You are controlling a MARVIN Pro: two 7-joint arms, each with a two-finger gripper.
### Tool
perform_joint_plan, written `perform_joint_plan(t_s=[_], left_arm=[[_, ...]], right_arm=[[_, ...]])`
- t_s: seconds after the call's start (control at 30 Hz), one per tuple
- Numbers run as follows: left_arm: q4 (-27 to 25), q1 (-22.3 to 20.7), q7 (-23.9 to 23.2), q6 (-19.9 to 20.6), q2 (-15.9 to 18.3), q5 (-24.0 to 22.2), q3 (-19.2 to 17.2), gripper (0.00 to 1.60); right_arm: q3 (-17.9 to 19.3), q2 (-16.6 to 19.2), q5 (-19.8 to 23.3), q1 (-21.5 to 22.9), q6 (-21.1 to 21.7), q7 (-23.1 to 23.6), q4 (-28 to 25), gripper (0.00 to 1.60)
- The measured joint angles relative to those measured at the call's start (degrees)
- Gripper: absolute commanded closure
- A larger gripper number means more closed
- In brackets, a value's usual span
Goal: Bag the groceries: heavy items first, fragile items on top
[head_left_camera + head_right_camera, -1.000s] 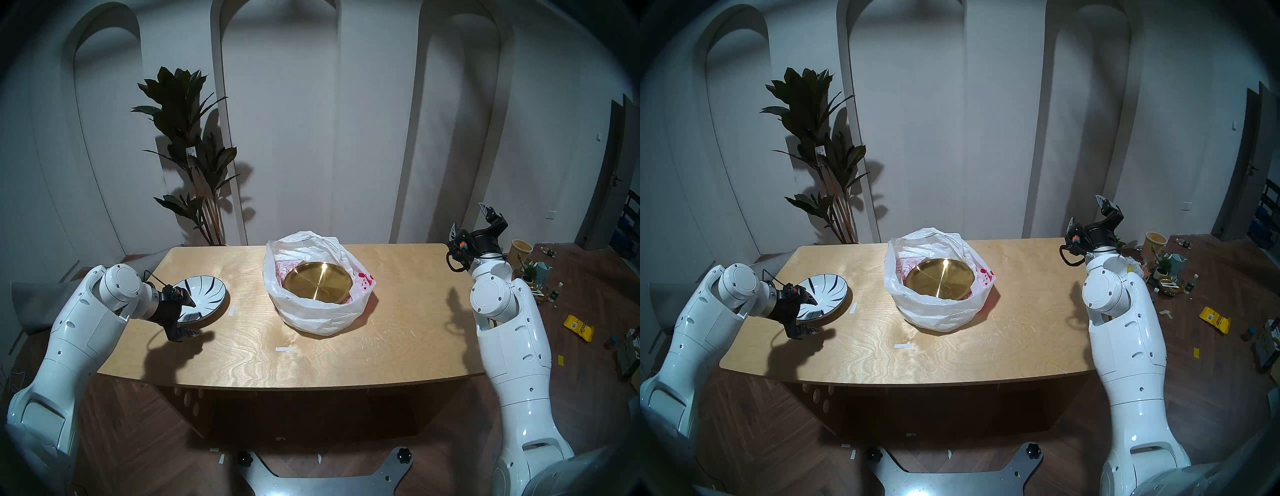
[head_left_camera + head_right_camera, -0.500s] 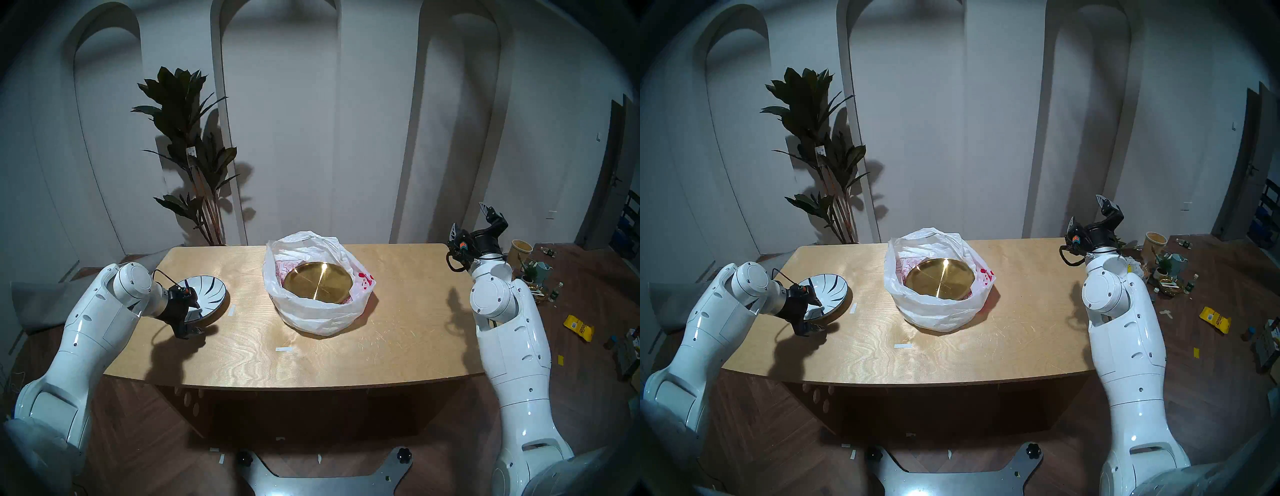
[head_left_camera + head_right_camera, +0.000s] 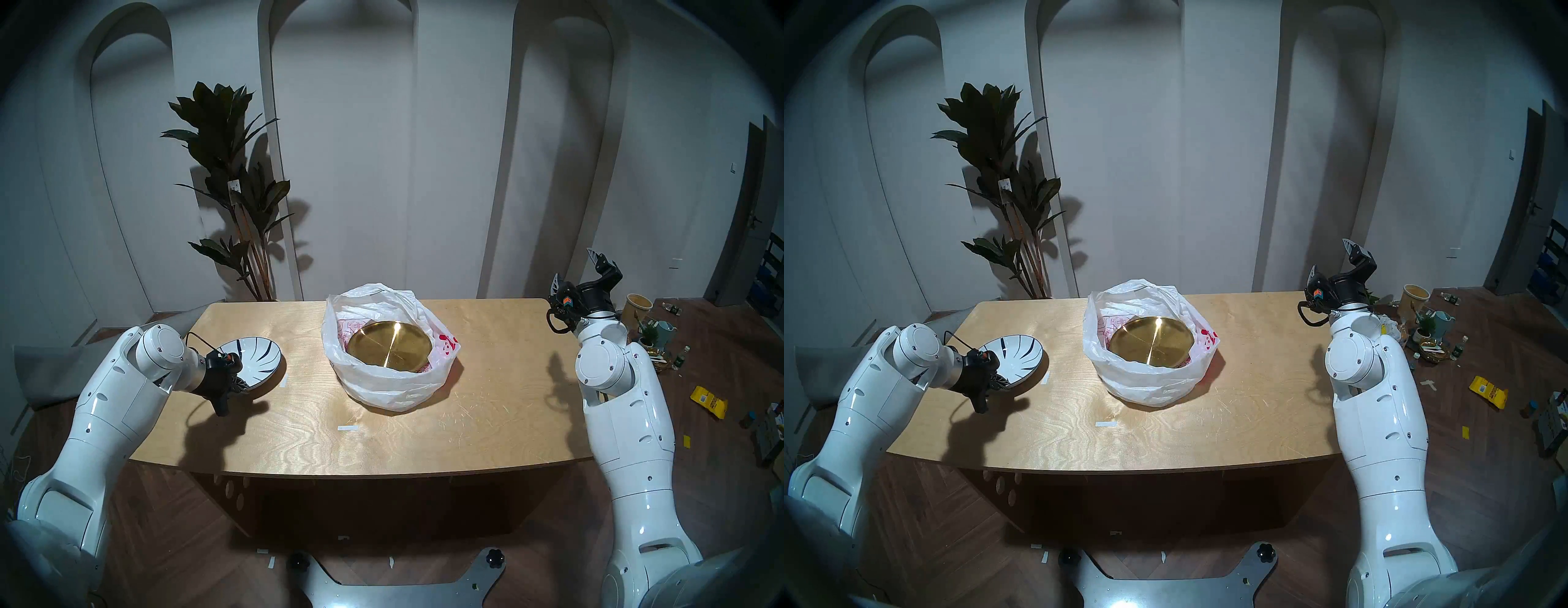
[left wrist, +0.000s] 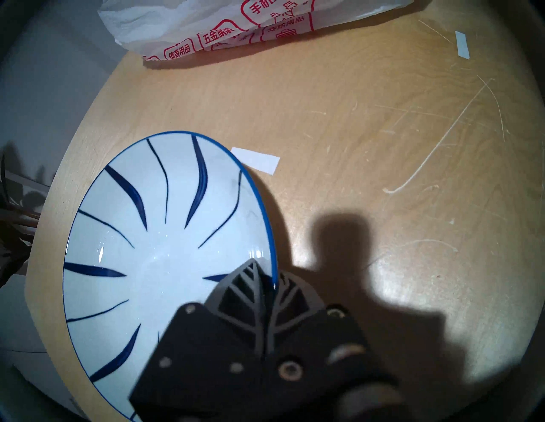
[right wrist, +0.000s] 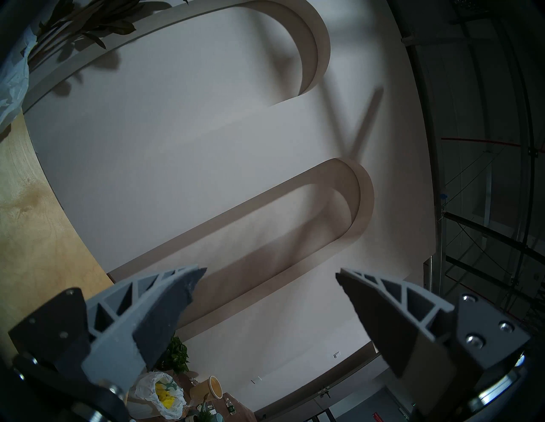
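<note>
The white ceramic plate with dark radial stripes (image 3: 254,361) (image 3: 1017,356) (image 4: 153,250) is at the table's left, tilted with its near-left edge raised. My left gripper (image 3: 239,385) (image 3: 998,383) (image 4: 272,277) is shut on the plate's near rim, one finger inside, one under. The gold metal plate (image 3: 390,343) (image 3: 1152,340) lies flat inside the open white plastic bag with red print (image 3: 382,390) (image 3: 1144,388) (image 4: 206,32) at the table's middle back. My right gripper (image 3: 575,269) (image 3: 1331,257) (image 5: 271,280) is open and empty, raised past the table's far right corner.
The wooden table (image 3: 488,407) carries small white tape marks (image 3: 348,428) (image 3: 283,381). A potted plant (image 3: 237,187) stands behind the table's left. Clutter, cups and a yellow packet (image 3: 708,401) lie on the floor to the right.
My left gripper closed onto the striped plate's near rim, shifting the plate slightly right. The right arm, bag and gold plate did not move.
</note>
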Motion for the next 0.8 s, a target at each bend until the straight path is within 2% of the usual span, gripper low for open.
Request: perform_joint_plan(t_s=[0.2, 0.47, 0.8], left_arm=[[-2.15, 1.09, 1.53, -1.42, 1.32, 2.77, 1.54, 1.60], [-6.47, 3.54, 6.96, -2.61, 2.49, 7.74, 3.55, 1.60], [-14.31, 8.21, 13.29, 1.47, 2.83, 11.44, 3.31, 1.60]], right_arm=[[0.04, -0.05, -0.05, 0.00, -0.05, -0.01, 0.01, 0.00], [0.10, -0.11, -0.10, -0.01, -0.10, -0.01, 0.03, 0.00], [0.16, -0.18, -0.17, -0.01, -0.19, -0.01, 0.06, 0.00]])
